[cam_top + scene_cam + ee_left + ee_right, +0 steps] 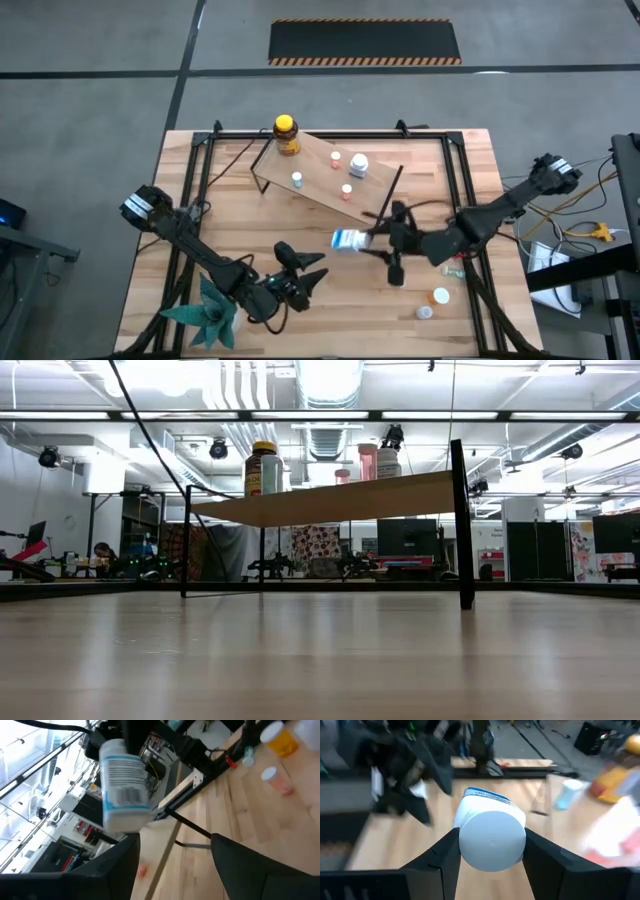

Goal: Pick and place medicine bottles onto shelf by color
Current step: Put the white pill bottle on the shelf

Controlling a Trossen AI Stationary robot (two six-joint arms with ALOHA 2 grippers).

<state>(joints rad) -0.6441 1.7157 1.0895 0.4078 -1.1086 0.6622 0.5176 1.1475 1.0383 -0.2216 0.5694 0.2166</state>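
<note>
The shelf (322, 180) stands slanted at the table's far middle, a light wooden board on thin black legs. It carries an amber bottle with a yellow cap (286, 135) and several small medicine bottles (358, 164). My right gripper (374, 236) is shut on a white bottle with a blue-and-white label (347, 240), in the air near the shelf's right end. My left gripper (318, 266) stands open just to the near left of that bottle, with nothing between its fingers. The low view shows the shelf (330, 500) and its bottles, but no gripper. My right gripper pinches the white bottle between its two fingers at the round white end (492, 840) that faces its wrist. The fingers come roughly level from the table's right and lie along the bottle. The bottle points toward the table's left and is lifted clear of the table.
Loose small bottles lie at the near right: one orange with a white cap, one white (425, 313). A green spiky paper plant (205, 310) sits at the near left beside my left arm. A black frame (200, 140) runs around the table.
</note>
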